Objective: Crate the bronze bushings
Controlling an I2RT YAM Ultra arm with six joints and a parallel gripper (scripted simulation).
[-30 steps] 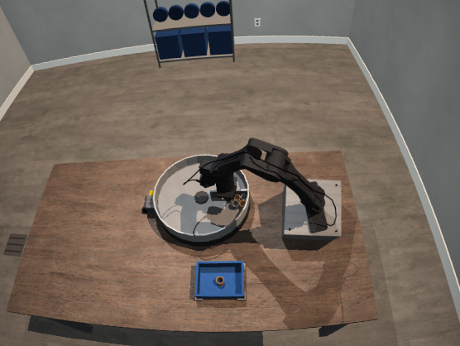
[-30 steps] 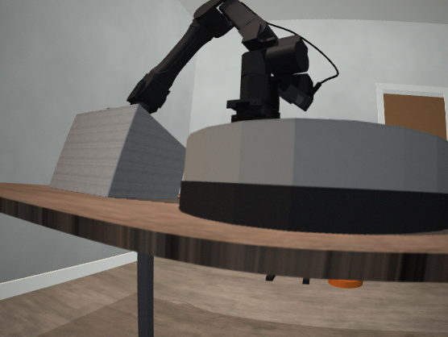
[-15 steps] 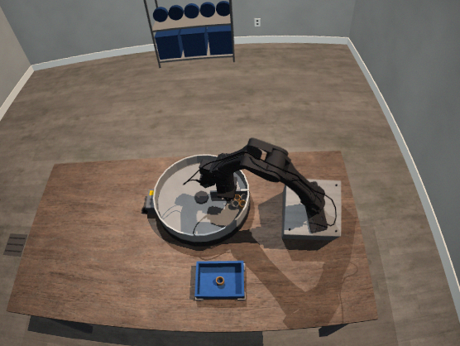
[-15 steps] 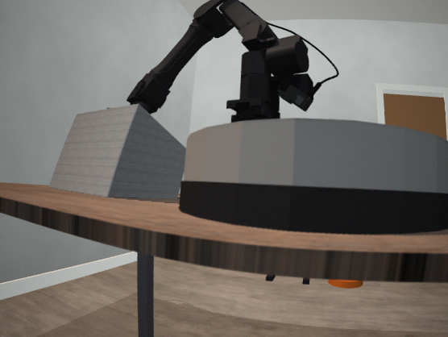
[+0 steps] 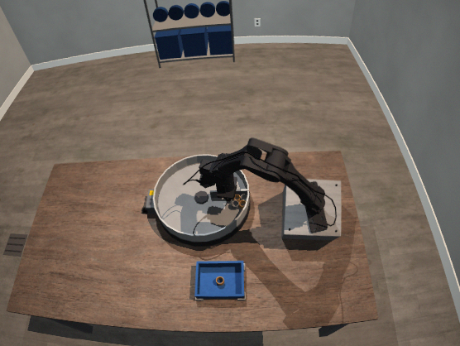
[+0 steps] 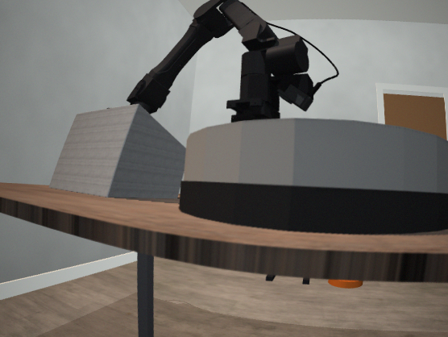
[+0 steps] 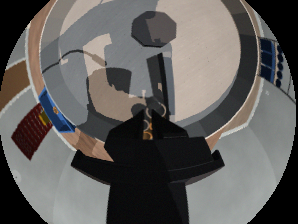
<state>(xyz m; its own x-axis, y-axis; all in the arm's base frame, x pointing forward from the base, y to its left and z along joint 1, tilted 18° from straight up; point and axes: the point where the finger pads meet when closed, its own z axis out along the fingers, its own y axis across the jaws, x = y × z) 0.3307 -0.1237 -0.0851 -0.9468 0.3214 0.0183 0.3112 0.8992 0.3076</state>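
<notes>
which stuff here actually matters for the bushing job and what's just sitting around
For the job: bronze bushings, steel bushing, turntable, blue crate with one bronze bushing already inside.
Just around: shelf rack with blue bins, floor vent, wall outlet.

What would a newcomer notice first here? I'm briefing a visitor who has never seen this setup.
Probably the black robot arm reaching from its grey pedestal down into the round grey-walled turntable at the table's middle. Next, the blue crate near the front edge, with one bronze bushing inside.
</notes>
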